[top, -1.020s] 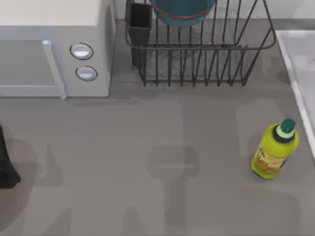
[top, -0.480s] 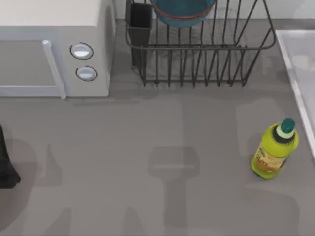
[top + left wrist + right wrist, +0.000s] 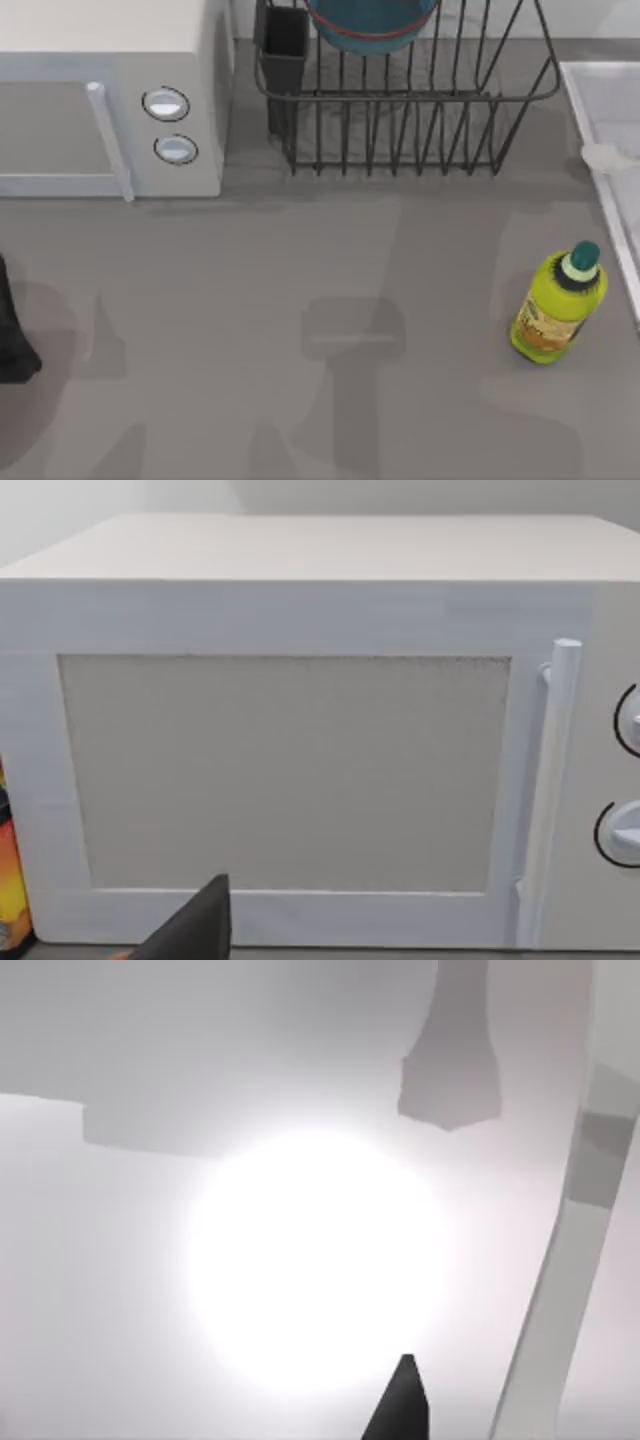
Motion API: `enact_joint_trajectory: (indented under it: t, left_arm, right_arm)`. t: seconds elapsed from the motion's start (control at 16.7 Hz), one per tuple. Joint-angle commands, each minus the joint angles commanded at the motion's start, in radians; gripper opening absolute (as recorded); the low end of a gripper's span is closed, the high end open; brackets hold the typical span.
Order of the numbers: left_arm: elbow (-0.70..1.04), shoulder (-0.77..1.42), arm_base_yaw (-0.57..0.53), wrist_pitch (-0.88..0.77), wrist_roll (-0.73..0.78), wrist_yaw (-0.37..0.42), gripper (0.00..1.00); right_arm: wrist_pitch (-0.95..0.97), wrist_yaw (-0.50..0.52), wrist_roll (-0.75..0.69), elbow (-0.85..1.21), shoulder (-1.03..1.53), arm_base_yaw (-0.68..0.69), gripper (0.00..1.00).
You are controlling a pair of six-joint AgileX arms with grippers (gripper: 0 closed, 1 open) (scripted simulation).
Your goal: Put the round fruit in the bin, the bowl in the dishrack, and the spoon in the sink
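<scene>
Bowl (image 3: 371, 22): blue, with a red-brown rim, seated among the tines of the dishrack (image 3: 420, 120) at the far edge of the top view; this part of the task reads as done.
Dishrack: dark wire, with a dark cutlery cup (image 3: 285, 45) at its left corner, just beside the microwave (image 3: 110, 100).
Sink (image 3: 600, 120): pale basin with a raised white rim along the table's right edge; a small pale shape (image 3: 600, 157) lies at its rim, too indistinct to name.
Right wrist view: pale basin floor with a strong glare; one dark fingertip (image 3: 400, 1400) at the frame edge, so the right arm appears to hang over the sink.
Right hand: whether the fingers are wide, narrow or holding anything cannot be told.
Left arm: parked at the table's left edge (image 3: 12, 340), its camera facing the microwave door (image 3: 285, 770); finger state cannot be told.
Bottle (image 3: 556, 305): yellow-green, upright near the sink, not part of the task.
Step in hand: judged to be the spoon's delivery to the sink.
Next move: calls for a clean drop inside the rim, then a lift clear of bottle and rack.
</scene>
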Motion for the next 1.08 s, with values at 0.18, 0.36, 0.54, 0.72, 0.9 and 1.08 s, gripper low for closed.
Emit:
enact_joint_trajectory:
  t: [0.18,0.36,0.54,0.72,0.9,1.08]
  left_arm:
    - [0.0,0.0,0.0,0.0,0.0,0.0,1.0]
    - [0.0,0.0,0.0,0.0,0.0,0.0,1.0]
    - [0.0,0.0,0.0,0.0,0.0,0.0,1.0]
    - [0.0,0.0,0.0,0.0,0.0,0.0,1.0]
    - [0.0,0.0,0.0,0.0,0.0,0.0,1.0]
    - [0.0,0.0,0.0,0.0,0.0,0.0,1.0]
  right_arm:
    - [0.04,0.0,-0.001,-0.045,-0.018,0.0,0.0]
    - [0.04,0.0,-0.001,-0.045,-0.018,0.0,0.0]
    - [0.04,0.0,-0.001,-0.045,-0.018,0.0,0.23]
    - [0.04,0.0,-0.001,-0.045,-0.018,0.0,0.45]
    - [0.04,0.0,-0.001,-0.045,-0.018,0.0,0.68]
    - [0.04,0.0,-0.001,-0.045,-0.018,0.0,0.9]
